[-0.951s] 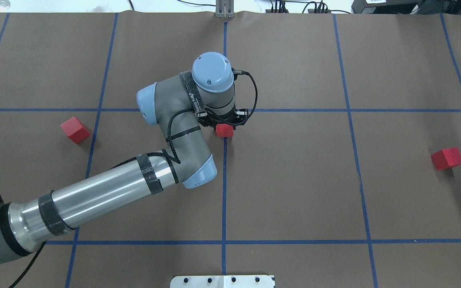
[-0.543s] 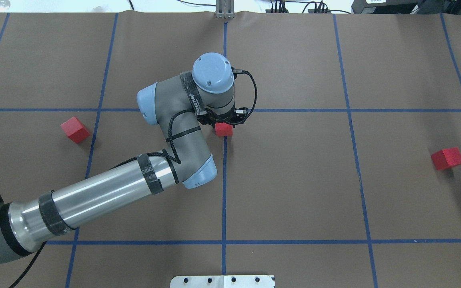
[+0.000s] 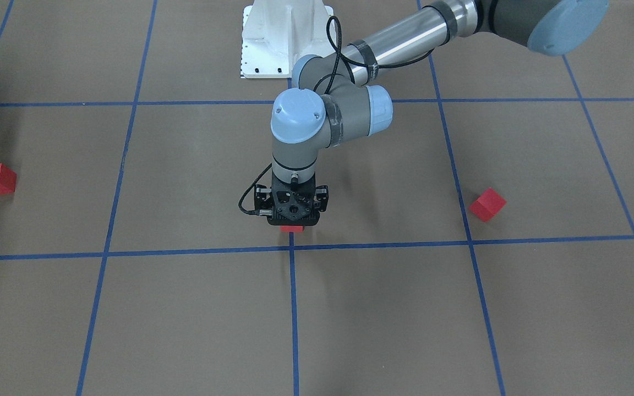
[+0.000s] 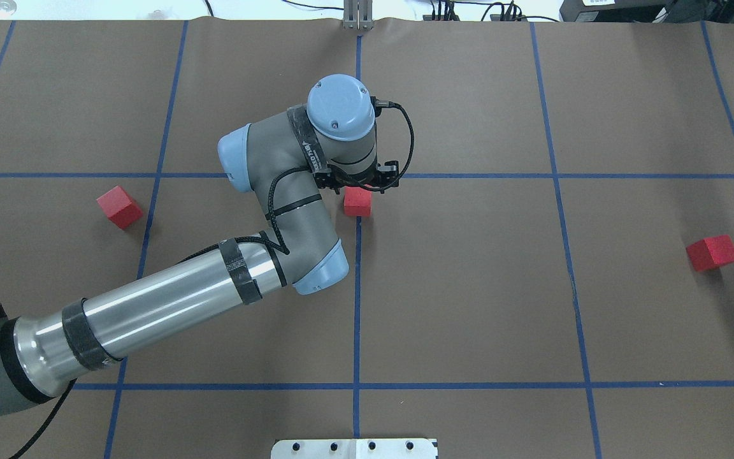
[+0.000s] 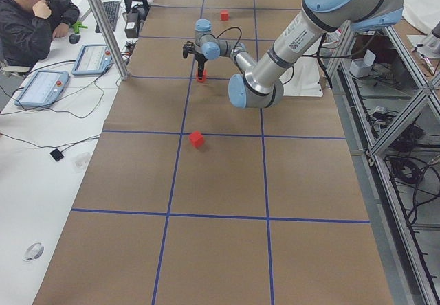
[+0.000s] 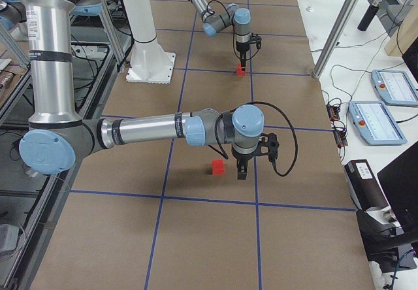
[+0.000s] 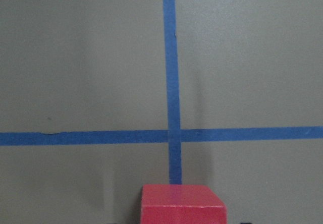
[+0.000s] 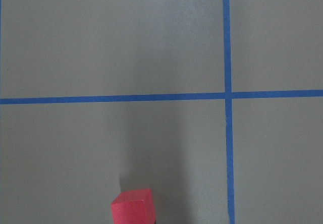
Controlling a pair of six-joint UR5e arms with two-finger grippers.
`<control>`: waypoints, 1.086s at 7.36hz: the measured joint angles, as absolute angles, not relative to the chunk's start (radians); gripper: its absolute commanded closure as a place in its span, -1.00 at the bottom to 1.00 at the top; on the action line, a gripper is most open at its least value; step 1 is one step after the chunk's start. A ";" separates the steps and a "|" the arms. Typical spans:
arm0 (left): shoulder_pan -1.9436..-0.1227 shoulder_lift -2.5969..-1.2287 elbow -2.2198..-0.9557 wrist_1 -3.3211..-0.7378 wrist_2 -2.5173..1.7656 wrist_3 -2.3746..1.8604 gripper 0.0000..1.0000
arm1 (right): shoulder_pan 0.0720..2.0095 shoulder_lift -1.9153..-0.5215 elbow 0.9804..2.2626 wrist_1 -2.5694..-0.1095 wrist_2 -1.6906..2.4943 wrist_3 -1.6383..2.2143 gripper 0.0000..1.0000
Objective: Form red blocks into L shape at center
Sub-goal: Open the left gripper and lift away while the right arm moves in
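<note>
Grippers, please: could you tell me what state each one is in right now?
Left gripper: open, holding nothing; the red block sits free beneath it.
Right gripper: open, holding nothing; only the exterior right view shows it.

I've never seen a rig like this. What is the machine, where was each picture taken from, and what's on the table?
This robot's left arm and right arm work over a brown table gridded with blue tape. Views: facing the robot, overhead from behind it, each table end, and each wrist. The left gripper stands over one red block beside the center crossing; it is not gripping it. The right gripper hangs by a second red block; a third red block lies alone.
</note>
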State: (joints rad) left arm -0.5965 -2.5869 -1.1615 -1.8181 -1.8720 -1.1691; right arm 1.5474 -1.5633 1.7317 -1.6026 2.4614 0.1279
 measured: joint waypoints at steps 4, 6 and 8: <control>-0.784 -2.573 -1.267 -1.716 -2.008 -1.167 -0.98 | 1.525 -1.518 1.745 -1.591 2.420 0.146 -0.99; -0.855 -2.474 -1.362 -1.690 -2.036 -1.148 -0.99 | 1.420 -1.540 1.753 -1.482 2.347 0.227 -0.98; -0.913 -2.342 -1.468 -1.686 -2.042 -1.031 -0.99 | 1.273 -1.575 1.748 -1.368 2.304 0.338 -0.98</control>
